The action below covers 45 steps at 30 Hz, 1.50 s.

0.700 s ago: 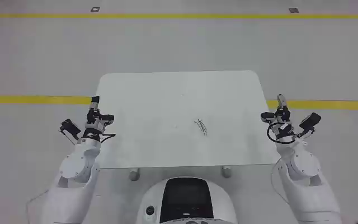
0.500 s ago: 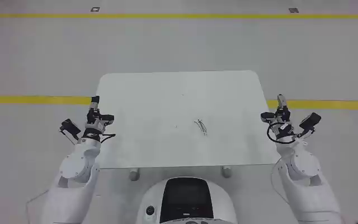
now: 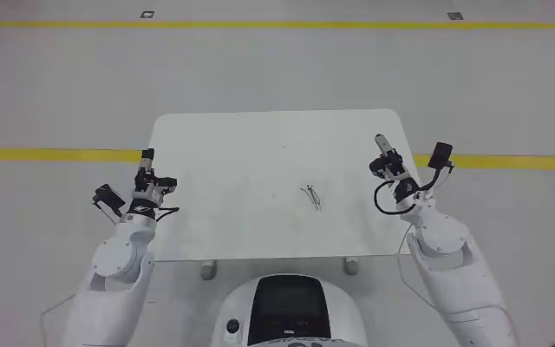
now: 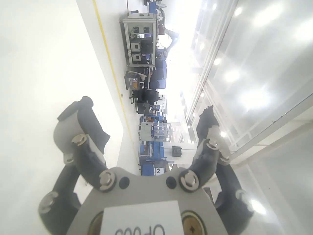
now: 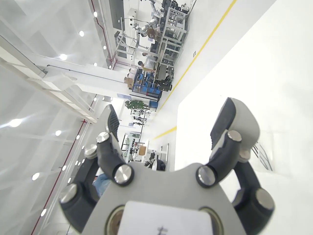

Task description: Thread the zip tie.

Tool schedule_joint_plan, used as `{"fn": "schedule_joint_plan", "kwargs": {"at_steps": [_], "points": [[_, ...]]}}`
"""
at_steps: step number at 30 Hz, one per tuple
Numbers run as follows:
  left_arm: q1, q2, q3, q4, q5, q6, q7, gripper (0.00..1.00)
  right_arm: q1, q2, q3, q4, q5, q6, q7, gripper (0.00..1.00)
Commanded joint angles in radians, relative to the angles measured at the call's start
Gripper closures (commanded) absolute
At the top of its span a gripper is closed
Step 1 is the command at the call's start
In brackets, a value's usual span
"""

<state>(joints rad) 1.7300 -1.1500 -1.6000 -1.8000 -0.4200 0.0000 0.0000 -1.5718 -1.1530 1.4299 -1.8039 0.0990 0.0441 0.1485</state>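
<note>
A thin dark zip tie [image 3: 312, 196] lies flat near the middle of the white table [image 3: 243, 147]; part of it shows as dark lines [image 5: 262, 156] beside one finger in the right wrist view. My right gripper [image 3: 384, 151] hovers over the table's right side, to the right of the tie, open and empty [image 5: 171, 113]. My left gripper [image 3: 147, 165] hovers over the table's left edge, open with nothing between its fingers [image 4: 146, 113].
The table's rounded corners and edges border a pale floor with yellow lines [image 3: 52, 154]. Racks and workstations [image 4: 140, 45] stand far off in the room behind.
My right arm has swung inward from beyond the table's right edge to above the table's right side, nearer the zip tie. The left arm and the tie have not moved.
</note>
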Motion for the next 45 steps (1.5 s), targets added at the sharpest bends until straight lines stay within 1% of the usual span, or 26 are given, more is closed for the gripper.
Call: {"fn": "schedule_joint_plan", "kwargs": {"at_steps": [1,12,14,17,20,22,24,25,28,29,31,41,43,45], "points": [[0.000,0.000,0.000,0.000,0.000,0.000,0.000,0.00,-0.001,0.000,0.001,0.000,0.001,0.000,-0.001,0.00],[0.000,0.000,0.000,0.000,0.000,0.000,0.000,0.00,-0.001,0.000,0.001,0.000,0.001,0.000,-0.001,0.00],[0.000,0.000,0.000,0.000,0.000,0.000,0.000,0.00,0.005,0.000,-0.007,-0.013,-0.013,0.002,0.001,0.00],[0.000,0.000,0.000,0.000,0.000,0.000,0.000,0.00,0.035,-0.005,-0.052,-0.046,-0.074,0.045,-0.009,0.00],[0.000,0.000,0.000,0.000,0.000,0.000,0.000,0.00,0.090,-0.010,-0.110,-0.058,-0.151,0.097,0.004,0.00],[0.000,0.000,0.000,0.000,0.000,0.000,0.000,0.00,0.138,-0.015,-0.161,-0.059,-0.203,0.134,0.031,0.00],[0.000,0.000,0.000,0.000,0.000,0.000,0.000,0.00,0.187,-0.018,-0.211,-0.044,-0.284,0.170,0.072,0.00],[0.000,0.000,0.000,0.000,0.000,0.000,0.000,0.00,0.222,-0.021,-0.248,-0.031,-0.337,0.192,0.096,0.00],[0.000,0.000,0.000,0.000,0.000,0.000,0.000,0.00,0.297,-0.030,-0.331,0.012,-0.425,0.235,0.152,0.00],[0.000,0.000,0.000,0.000,0.000,0.000,0.000,0.00,0.327,-0.035,-0.368,0.033,-0.468,0.256,0.174,0.00],[0.000,0.000,0.000,0.000,0.000,0.000,0.000,0.00,0.364,-0.043,-0.416,0.058,-0.517,0.284,0.198,0.00],[0.000,0.000,0.000,0.000,0.000,0.000,0.000,0.00,0.368,-0.044,-0.423,0.064,-0.531,0.284,0.200,0.00],[0.000,0.000,0.000,0.000,0.000,0.000,0.000,0.00,0.383,-0.043,-0.430,0.068,-0.569,0.276,0.237,0.00],[0.000,0.000,0.000,0.000,0.000,0.000,0.000,0.00,0.418,-0.042,-0.435,0.076,-0.611,0.281,0.311,0.00]]}}
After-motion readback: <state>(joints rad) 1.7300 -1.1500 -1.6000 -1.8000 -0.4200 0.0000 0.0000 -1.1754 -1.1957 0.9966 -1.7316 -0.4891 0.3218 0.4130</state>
